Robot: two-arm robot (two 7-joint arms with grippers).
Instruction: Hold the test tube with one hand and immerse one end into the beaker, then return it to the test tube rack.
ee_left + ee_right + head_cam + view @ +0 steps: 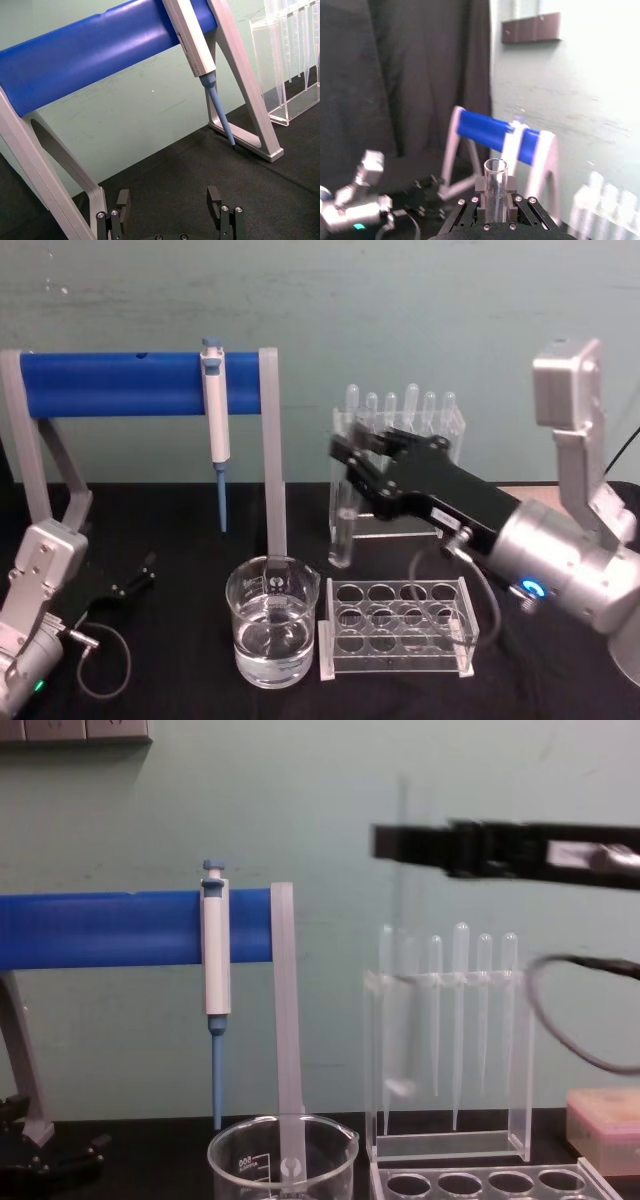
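Right end effector point(352, 462) is clamping on the test tube point(343, 525), holding it upright in the air, up and to the right of the beaker point(272, 621); in the right wrist view the tube's open rim point(495, 165) is sticking up between the fingers point(512, 194). Tube's rounded bottom is hanging above the surface point(180, 660), just behind the clear tube rack point(397, 626), already dipped and away from the beaker. Left end effector point(135, 578) is sitting parked low, well left of the beaker, its fingers point(215, 195) spread apart and empty.

Risks, as I judge them: tube is smooth glass in a narrow grip, so it could slip or tilt on the way down. Coming in to the rack too far left, it could knock the beaker's rim and tip the water point(270, 640). Coming down to its slot, the bottom could clip the tube rack.

Around: pipette stand point(400, 455) with thin pipettes is standing right behind the tube, close enough for the arm to catch. Blue-and-white pipettor point(215, 425) is hanging on the blue bar stand point(120, 383) behind the beaker, and that stand's grey leg point(272, 465) is rising directly behind the beaker, limiting room on the far side.
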